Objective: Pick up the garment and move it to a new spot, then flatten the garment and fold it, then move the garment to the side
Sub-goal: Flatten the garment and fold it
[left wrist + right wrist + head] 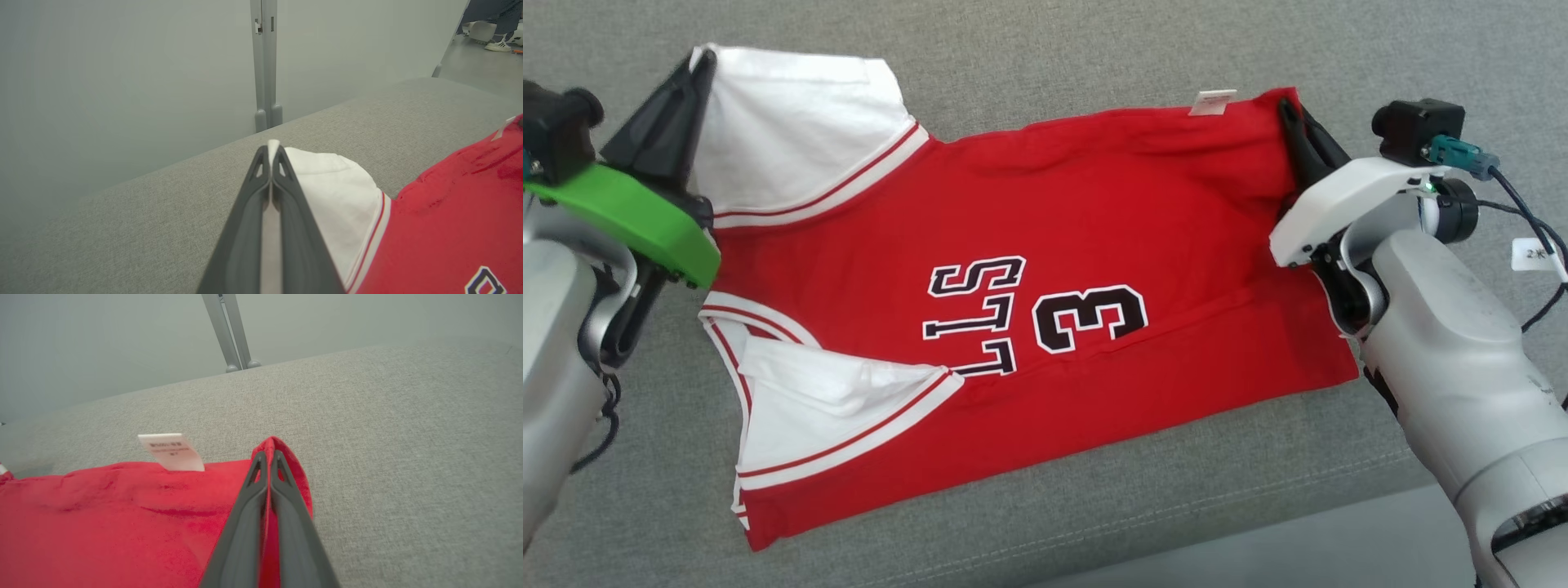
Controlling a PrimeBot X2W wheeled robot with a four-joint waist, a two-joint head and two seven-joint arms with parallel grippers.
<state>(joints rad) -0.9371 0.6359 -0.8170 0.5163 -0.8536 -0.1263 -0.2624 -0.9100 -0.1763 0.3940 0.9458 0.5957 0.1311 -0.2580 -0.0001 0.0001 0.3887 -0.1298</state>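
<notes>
The garment [1045,269] is a red jersey with white sleeves, red-striped trim and black lettering, its far edge held up off the grey cushion by both grippers and its near part still on it. My left gripper [704,57] is shut on the edge of the far white sleeve [327,183] at the upper left; white cloth shows between its fingers [304,241] in the left wrist view. My right gripper [1286,106] is shut on the jersey's far right red corner [273,443], which pokes up around its tips [267,455]. A white label [171,451] stands up from the far hem beside that corner.
The grey fabric cushion [1094,65] runs under and around the jersey, with its front seam and edge [1176,523] near me. A pale wall with a grey post [264,65] stands behind the cushion. A person's shoe [497,45] shows on the floor far right.
</notes>
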